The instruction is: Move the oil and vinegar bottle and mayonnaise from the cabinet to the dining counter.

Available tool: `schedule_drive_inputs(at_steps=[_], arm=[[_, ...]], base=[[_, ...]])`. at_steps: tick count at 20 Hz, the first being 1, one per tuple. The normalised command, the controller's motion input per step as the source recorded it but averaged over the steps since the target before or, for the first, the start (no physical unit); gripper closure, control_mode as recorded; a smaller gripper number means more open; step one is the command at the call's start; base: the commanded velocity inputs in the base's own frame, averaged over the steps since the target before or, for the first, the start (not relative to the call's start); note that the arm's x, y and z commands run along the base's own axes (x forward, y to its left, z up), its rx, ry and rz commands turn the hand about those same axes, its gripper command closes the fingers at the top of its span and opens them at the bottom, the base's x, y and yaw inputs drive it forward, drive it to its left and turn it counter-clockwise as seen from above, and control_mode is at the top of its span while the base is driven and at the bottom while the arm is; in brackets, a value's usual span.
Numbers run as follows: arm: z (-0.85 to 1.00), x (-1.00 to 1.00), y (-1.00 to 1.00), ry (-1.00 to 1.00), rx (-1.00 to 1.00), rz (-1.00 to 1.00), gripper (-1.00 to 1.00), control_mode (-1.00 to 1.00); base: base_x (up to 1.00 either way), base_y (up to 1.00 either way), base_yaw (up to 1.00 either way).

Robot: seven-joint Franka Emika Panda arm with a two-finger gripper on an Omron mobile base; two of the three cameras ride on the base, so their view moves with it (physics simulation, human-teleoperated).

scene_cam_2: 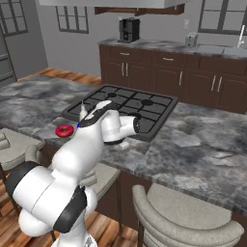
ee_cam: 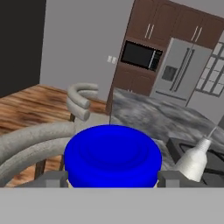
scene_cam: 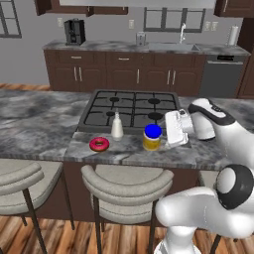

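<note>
Left base view: the mayonnaise stands upright on the near edge of the dining desk, just in front of the cooktop. The oil and vinegar bottle stands to its left, apart from it, and a pink donut lies further left. The pincer reaches in from the right, at the jar.

Right base view: the arm hides the jar; the donut lies left of it.

Hand view: the fingertips flank the jar's blue lid, spread wide; contact cannot be told. The bottle stands right.
</note>
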Motion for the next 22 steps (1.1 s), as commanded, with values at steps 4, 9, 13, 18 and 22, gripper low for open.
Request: schedule_drive_inputs(at_steps=[4, 9, 13, 18, 22], arm=[[-0.19, 0.35, 0.00, 0.00, 0.00, 0.00, 1.00, -1.00], [-0.20, 0.42, 0.00, 0.00, 0.00, 0.00, 1.00, -1.00], [-0.30, 0.36, 0.00, 0.01, 0.00, 0.00, 1.00, -1.00], [-0.27, 0.34, 0.00, 0.01, 0.00, 0.00, 1.00, -1.00], [-0.22, 0.31, 0.00, 0.00, 0.00, 0.00, 1.00, -1.00]], base=[[0.00, 0.00, 0.00], [0.00, 0.00, 0.00], [0.00, 0.00, 0.00], [0.00, 0.00, 0.00], [0.00, 0.00, 0.00]])
